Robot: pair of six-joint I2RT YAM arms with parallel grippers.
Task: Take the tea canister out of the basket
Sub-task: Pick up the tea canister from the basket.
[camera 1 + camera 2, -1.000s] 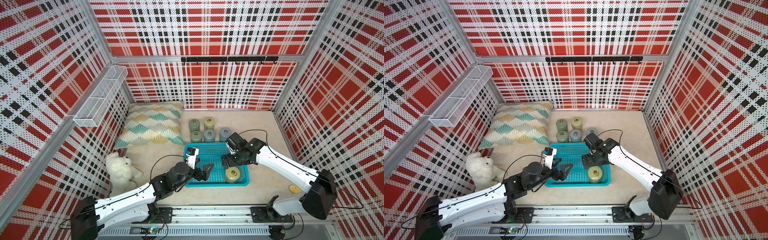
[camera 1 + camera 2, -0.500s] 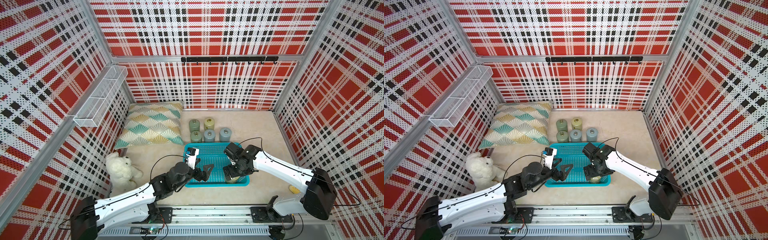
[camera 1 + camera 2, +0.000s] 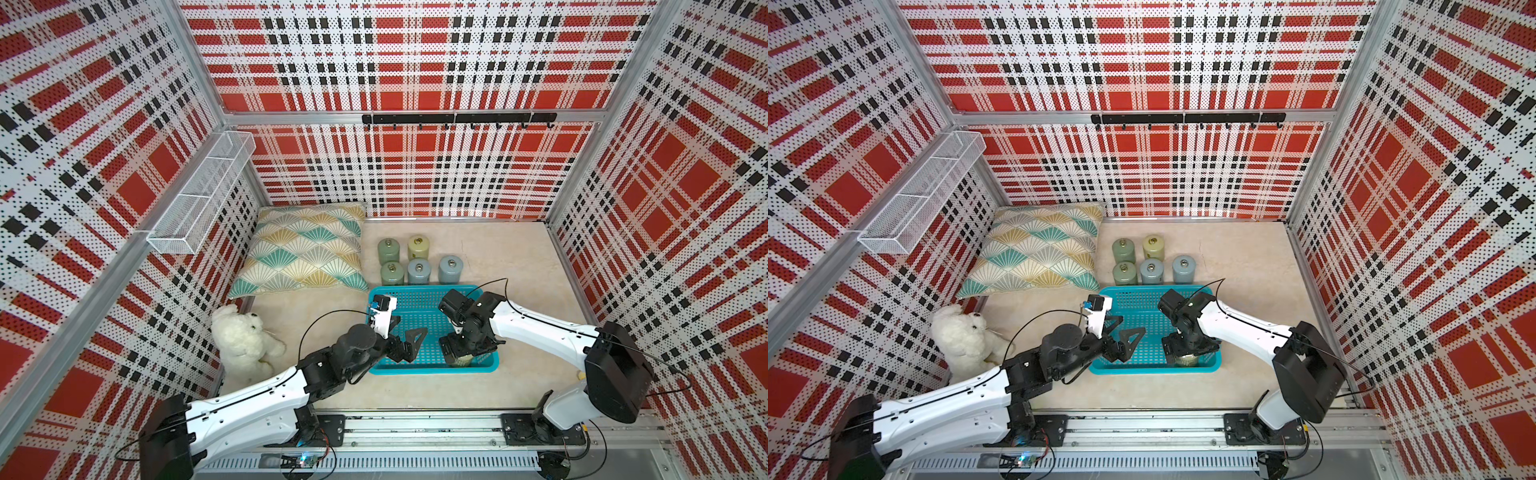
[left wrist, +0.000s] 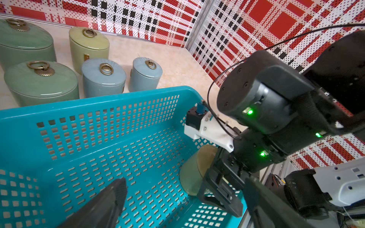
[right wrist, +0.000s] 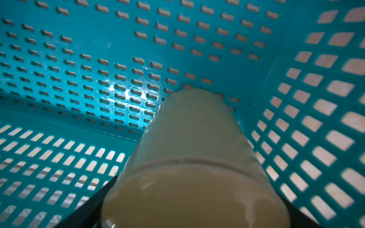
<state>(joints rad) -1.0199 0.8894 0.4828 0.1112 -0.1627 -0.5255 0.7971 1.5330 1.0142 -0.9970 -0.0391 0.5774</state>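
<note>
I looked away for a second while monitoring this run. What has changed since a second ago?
The right pincer dropped from just above the basket's right end to around the yellow-green tea canister; whether it grips yet is unclear. The open left pincer, the basket and the five canisters behind it stayed put.

Both top views look steeply down from high overhead and take in the whole scene, with the basket [image 3: 419, 311] low of centre. My left wrist camera sits close over that basket, facing across its floor toward my right arm [image 4: 276, 102]. My right wrist camera is nearest, inside it, with the tea canister [image 5: 193, 150] filling the lower middle; all four share the basket's floor.
</note>
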